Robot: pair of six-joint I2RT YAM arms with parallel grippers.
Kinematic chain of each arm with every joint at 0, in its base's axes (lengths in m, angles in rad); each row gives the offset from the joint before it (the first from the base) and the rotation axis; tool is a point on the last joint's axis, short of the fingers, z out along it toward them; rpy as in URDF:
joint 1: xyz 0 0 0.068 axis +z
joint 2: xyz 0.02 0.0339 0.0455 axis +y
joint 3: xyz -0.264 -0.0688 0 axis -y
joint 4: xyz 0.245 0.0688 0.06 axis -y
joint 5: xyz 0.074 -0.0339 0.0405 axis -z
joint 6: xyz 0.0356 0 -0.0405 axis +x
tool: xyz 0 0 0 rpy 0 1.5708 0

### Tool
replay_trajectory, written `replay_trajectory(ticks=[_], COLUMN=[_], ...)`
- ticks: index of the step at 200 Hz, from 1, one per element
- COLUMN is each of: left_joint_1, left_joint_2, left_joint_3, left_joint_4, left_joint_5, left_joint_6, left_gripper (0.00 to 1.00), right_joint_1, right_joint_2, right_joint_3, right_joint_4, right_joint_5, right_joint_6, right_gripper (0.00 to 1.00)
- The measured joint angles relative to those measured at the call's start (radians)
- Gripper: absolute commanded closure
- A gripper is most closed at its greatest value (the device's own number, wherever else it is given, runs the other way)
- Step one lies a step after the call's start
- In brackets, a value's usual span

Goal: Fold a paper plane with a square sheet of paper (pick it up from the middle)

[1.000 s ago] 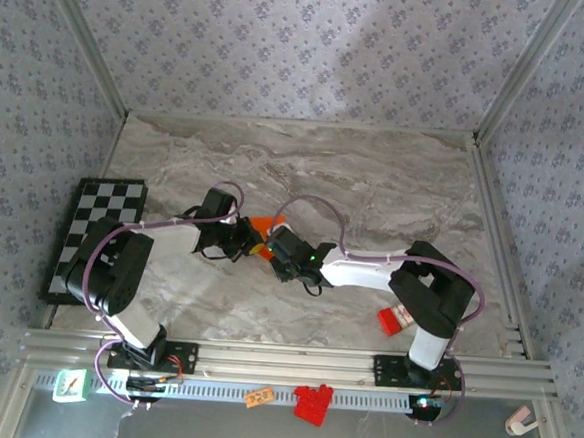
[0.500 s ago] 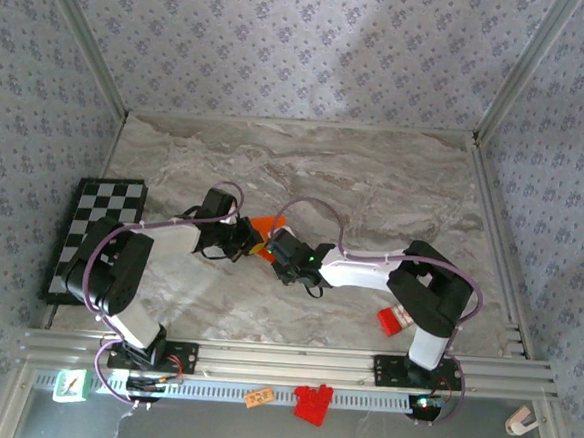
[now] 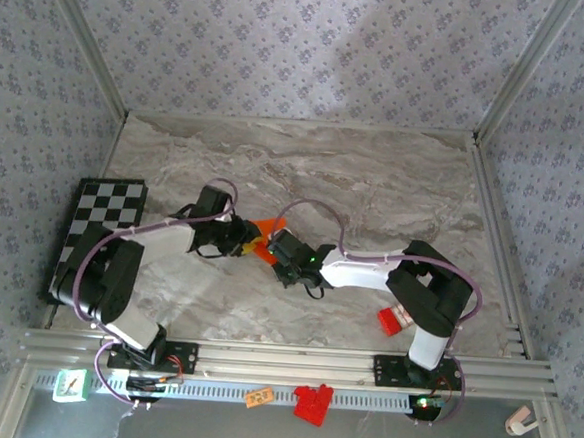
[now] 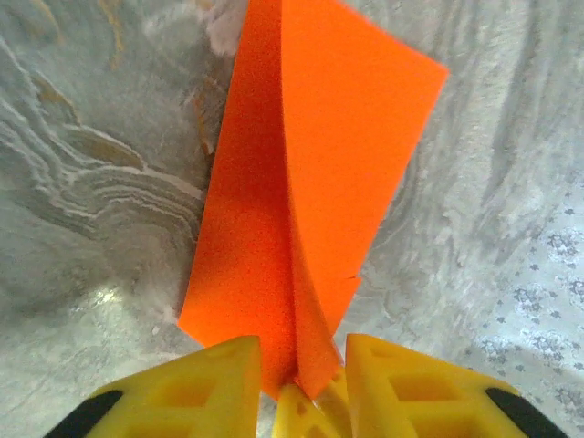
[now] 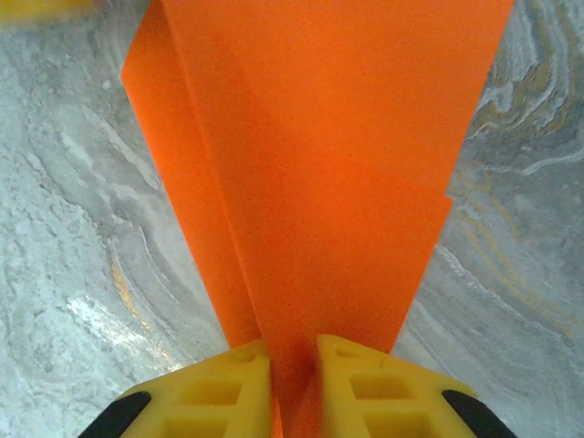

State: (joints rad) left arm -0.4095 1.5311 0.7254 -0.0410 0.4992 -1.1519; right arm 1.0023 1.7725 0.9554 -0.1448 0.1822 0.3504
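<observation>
Where print might be read, it is too small: the orange tag point(image 3: 258, 398) and the green-and-white card point(image 3: 70, 386) on the front rail point(image 3: 210, 388) carry marks that cannot be made out. The red-and-white box point(image 3: 396, 319) near the right arm's base is just as unclear. Mid-table, the plane point(image 3: 270, 224), a creased orange dart, is between the two grippers, which meet nose to nose. The left gripper point(image 4: 303, 351) has its yellow fingers point(image 4: 205, 388) apart, with the plane's narrow folded end standing loose in the gap. The right gripper point(image 5: 294, 351) has its fingers point(image 5: 365, 383) nearly together, pinching the plane's narrow end along the crease, and the wide end fans out over the marble. Beyond the plane, bare table point(image 3: 375, 175) runs to the far wall. The checkerboard point(image 3: 96, 230) overlaps the left edge, well apart from the plane, and aluminium rails bound the right and near sides. Red blocks point(image 3: 311, 401) lie on the front rail near the tag.
</observation>
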Motion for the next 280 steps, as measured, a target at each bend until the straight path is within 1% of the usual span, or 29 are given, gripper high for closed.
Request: replay_trajectory(ticks=[11, 36, 55, 80, 119, 156, 194, 239, 280], left_joint_1=[0.013, 0.029, 0.029, 0.028, 0.001, -0.026, -0.045, -0.058, -0.069], left_joint_2=[-0.032, -0.101, -0.136, -0.140, -0.087, -0.023, 0.037, 0.069, 0.117], left_joint_3=[0.000, -0.010, -0.042, -0.097, -0.111, -0.111, -0.089, -0.040, -0.032], left_joint_4=[-0.007, -0.011, -0.008, 0.011, 0.067, 0.117, 0.146, 0.164, 0.177], left_joint_5=[-0.012, -0.042, -0.047, -0.044, -0.024, -0.003, 0.013, 0.026, 0.036], left_joint_6=[0.004, 0.006, 0.005, -0.006, -0.020, -0.020, -0.017, -0.004, 0.003], left_gripper=[0.59, 0.59, 0.62, 0.68, 0.75, 0.79, 0.81, 0.81, 0.82], right_joint_1=[-0.008, -0.027, -0.043, -0.065, -0.092, -0.121, -0.166, -0.228, -0.268], right_joint_2=[-0.002, -0.013, -0.027, -0.040, -0.045, -0.045, -0.045, -0.045, -0.045], right_joint_3=[-0.011, -0.045, -0.077, -0.111, -0.136, -0.149, -0.172, -0.200, -0.209], right_joint_4=[0.022, 0.086, 0.132, 0.183, 0.234, 0.265, 0.307, 0.348, 0.360], right_joint_5=[-0.013, -0.050, -0.086, -0.134, -0.202, -0.275, -0.375, -0.510, -0.595], right_joint_6=[0.000, 0.000, -0.001, -0.001, 0.000, 0.004, 0.028, 0.078, 0.115], right_gripper=[0.81, 0.81, 0.81, 0.81, 0.81, 0.81, 0.81, 0.81, 0.80])
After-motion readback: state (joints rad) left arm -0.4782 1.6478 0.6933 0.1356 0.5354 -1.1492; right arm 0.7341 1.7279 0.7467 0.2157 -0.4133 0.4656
